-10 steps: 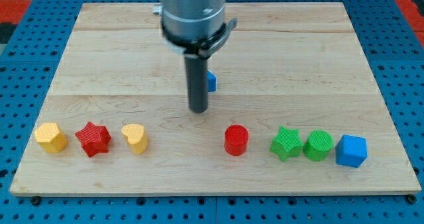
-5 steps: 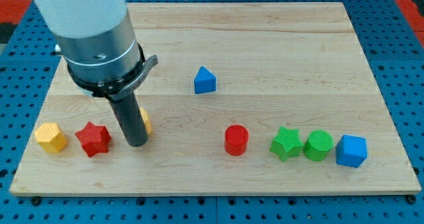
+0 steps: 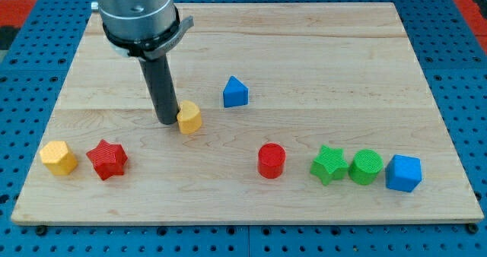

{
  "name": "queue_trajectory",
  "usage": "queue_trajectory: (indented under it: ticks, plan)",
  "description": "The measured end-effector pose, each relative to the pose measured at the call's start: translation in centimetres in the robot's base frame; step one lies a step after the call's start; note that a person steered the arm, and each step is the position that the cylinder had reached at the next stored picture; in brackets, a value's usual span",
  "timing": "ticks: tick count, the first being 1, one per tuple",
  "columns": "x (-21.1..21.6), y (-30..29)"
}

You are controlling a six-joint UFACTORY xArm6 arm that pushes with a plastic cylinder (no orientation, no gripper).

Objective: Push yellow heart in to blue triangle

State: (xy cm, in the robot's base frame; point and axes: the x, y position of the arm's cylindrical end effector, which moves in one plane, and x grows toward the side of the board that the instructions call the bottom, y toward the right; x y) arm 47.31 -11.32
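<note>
While my tip (image 3: pixel 168 121), a bare rod with nothing to clamp, is touching the heart's (image 3: pixel 189 118) left side, the triangle (image 3: pixel 235 93) is lying up and to the right.

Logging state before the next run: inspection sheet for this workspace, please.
Surface: wooden board, flat, on a blue pegboard.
Job's things: yellow heart mid-board, apart from the blue triangle, which lies up and to the view's right of it.
Clutter: yellow hexagon-like block and red star at bottom left; red cylinder, green star, green cylinder, blue cube along bottom right.
Grippers: none; my tip sits at the heart's left side, seemingly touching.
Cables: nothing seen.
Surroundings: red patches at the view's top corners.
</note>
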Motion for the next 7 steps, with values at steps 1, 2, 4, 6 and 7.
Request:
queue_trajectory:
  ticks: [1, 2, 4, 6, 7]
  plan:
    - [1.8, 3.3]
    - [-0.2, 8.4]
    - [-1.2, 12.6]
    - [-4.7, 7.0]
    - [-1.3, 5.7]
